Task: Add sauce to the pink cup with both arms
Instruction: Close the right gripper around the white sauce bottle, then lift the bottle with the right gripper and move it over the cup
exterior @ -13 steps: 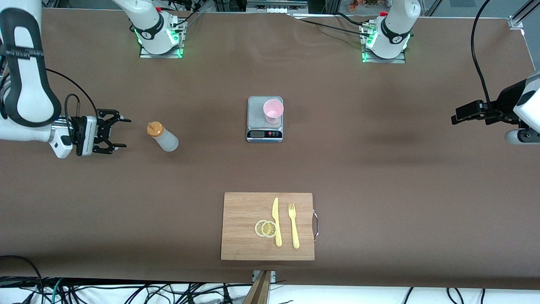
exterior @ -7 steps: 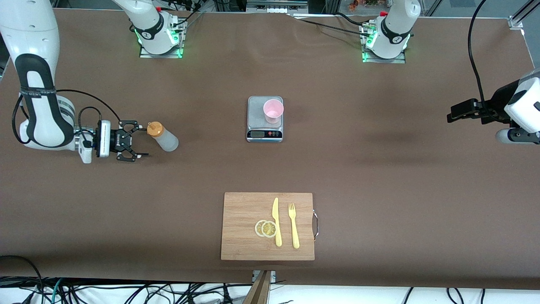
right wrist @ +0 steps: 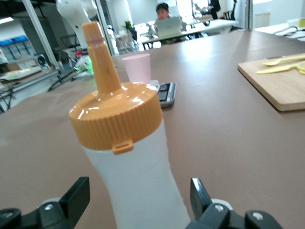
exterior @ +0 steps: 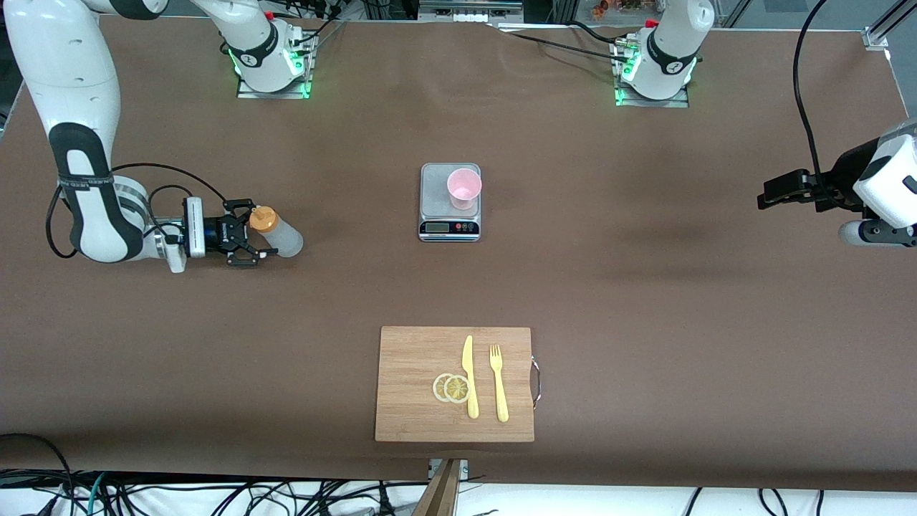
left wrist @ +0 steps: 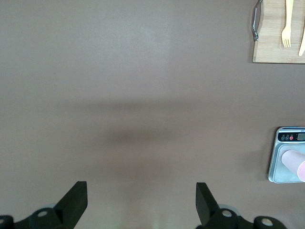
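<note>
Front view: the sauce bottle (exterior: 278, 233) is seen standing at mid-left of the frame, orange cap up. The right gripper (exterior: 252, 234) is placed low at the bottle, fingers spread with the bottle between them; contact cannot be confirmed. The pink cup (exterior: 463, 188) is seen upright on the scale (exterior: 437, 201), upper centre of the frame, well apart from the bottle. The left gripper (exterior: 770, 197) is held at the right edge of the frame, over bare table (exterior: 645, 287); that arm waits. The cutting board (exterior: 415, 387) is found at lower centre, with the lemon slices (exterior: 452, 388), knife (exterior: 469, 376) and fork (exterior: 498, 382) on it.

Left wrist view: the left gripper (left wrist: 141, 205) is shown with fingers wide apart at the bottom of the frame, nothing between them. The scale (left wrist: 281, 167) and cup (left wrist: 294, 163) are cut by the right edge; the board (left wrist: 271, 33) sits at upper right.

Right wrist view: the bottle (right wrist: 131, 157) fills the centre, flanked by the parted fingers (right wrist: 76, 198) of the right gripper (right wrist: 139, 200); gaps are visible on both sides. The cup (right wrist: 137, 68) and scale (right wrist: 164, 93) are seen past the cap, upper centre; the board (right wrist: 276, 83) at right.
</note>
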Controlling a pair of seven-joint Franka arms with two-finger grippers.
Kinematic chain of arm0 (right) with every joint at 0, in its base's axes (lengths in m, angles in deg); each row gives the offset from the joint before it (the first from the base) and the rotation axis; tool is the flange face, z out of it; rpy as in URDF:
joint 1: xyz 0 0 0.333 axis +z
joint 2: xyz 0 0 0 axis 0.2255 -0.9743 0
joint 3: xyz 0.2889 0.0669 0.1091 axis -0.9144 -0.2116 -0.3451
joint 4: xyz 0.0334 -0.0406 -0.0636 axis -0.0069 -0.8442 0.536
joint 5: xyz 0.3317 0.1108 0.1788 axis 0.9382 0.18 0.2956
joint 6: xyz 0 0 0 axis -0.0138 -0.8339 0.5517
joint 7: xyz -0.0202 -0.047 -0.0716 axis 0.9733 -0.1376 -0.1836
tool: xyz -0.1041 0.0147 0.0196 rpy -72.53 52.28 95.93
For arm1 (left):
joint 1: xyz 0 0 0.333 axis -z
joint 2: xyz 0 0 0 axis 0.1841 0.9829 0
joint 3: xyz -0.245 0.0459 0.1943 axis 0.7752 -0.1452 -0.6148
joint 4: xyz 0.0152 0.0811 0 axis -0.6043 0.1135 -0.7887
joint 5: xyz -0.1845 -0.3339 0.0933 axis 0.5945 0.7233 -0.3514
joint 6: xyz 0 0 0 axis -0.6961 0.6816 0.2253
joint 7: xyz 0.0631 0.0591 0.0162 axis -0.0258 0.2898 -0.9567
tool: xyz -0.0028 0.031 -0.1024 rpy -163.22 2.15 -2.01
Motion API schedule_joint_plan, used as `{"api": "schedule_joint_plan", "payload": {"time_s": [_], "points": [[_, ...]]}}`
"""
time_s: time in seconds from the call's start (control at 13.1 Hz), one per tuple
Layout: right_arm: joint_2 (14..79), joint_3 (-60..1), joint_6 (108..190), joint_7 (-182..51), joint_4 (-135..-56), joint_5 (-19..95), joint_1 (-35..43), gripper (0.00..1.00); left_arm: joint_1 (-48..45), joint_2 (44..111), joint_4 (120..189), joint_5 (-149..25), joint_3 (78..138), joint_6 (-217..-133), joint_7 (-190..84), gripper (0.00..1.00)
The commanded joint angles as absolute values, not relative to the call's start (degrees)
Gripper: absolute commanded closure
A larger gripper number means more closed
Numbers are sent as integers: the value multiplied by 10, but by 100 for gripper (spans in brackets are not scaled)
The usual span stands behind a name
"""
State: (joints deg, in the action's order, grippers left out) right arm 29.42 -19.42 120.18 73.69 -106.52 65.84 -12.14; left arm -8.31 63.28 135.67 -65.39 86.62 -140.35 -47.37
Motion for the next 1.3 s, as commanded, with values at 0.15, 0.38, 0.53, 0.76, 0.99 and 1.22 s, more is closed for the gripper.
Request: {"api": "schedule_joint_plan", "payload": {"time_s": [0.15,0.38,0.53,0.76,0.99,1.22], "points": [[272,-198,1171,733,-1029,669,-124,86,-81,637,1347,-668,866,-1395,-462,0],[284,-197,1159,633,-997,658,-98,88,-76,638,1347,-667,867,-1396,-463,0],[304,-197,1157,538,-957,613,-64,88,-79,638,1347,-667,866,-1396,-462,0],[361,-194,1198,429,-952,540,8,88,-79,638,1347,-667,866,-1395,-462,0],[417,-194,1252,320,-953,435,87,88,-81,638,1347,-665,866,-1396,-461,0],[457,-195,1289,173,-952,323,170,87,-82,638,1347,-665,866,-1396,-461,0]]}}
